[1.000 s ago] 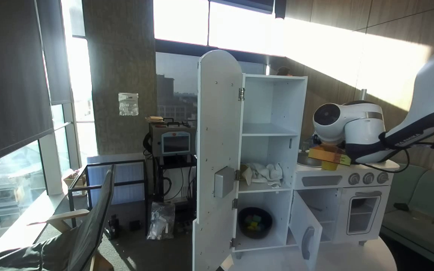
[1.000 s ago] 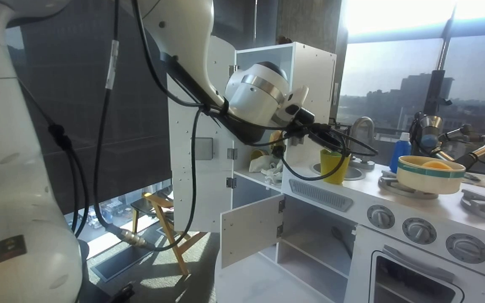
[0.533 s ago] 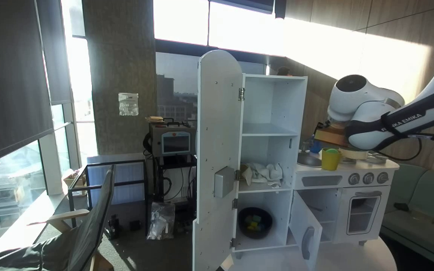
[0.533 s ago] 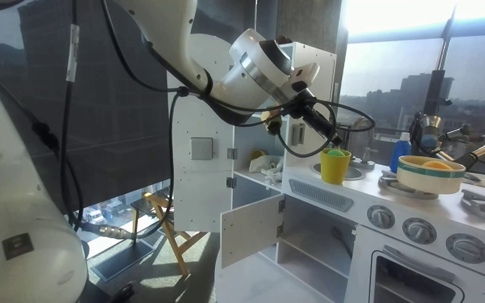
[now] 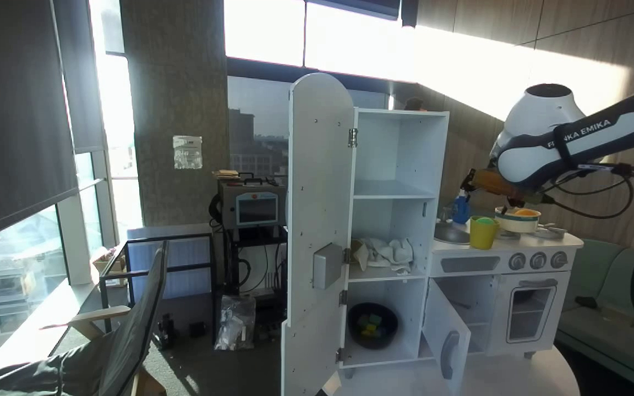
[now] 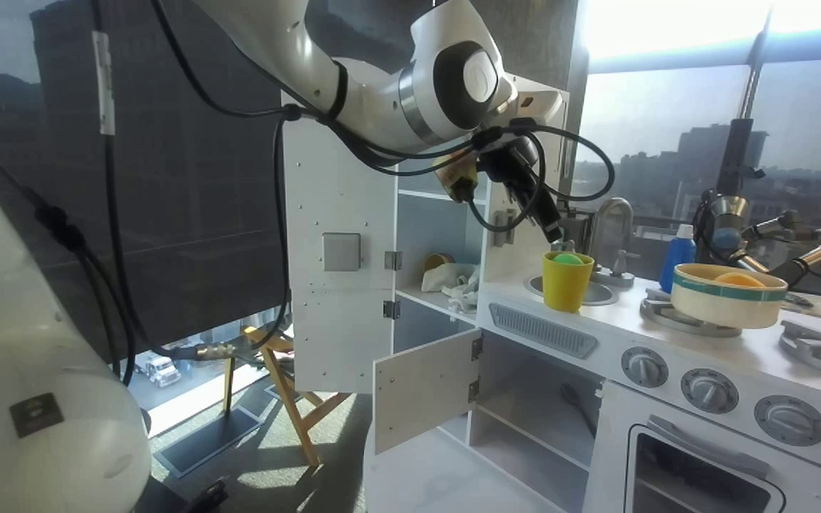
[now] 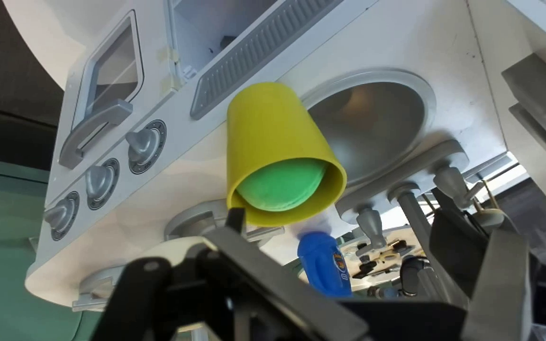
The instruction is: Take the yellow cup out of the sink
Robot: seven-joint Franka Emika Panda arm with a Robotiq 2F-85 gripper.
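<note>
Yellow cup (image 6: 566, 288) below pincer (image 6: 557, 236); apart

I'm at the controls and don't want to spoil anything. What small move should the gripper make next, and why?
Probably lift the open gripper away from the yellow cup without closing: the cup already stands upright on the counter, beside the sink rather than in it, and a bump might tip it.

Wrist view close, exteriors farther, sink (image 7: 372, 127) shared
</note>
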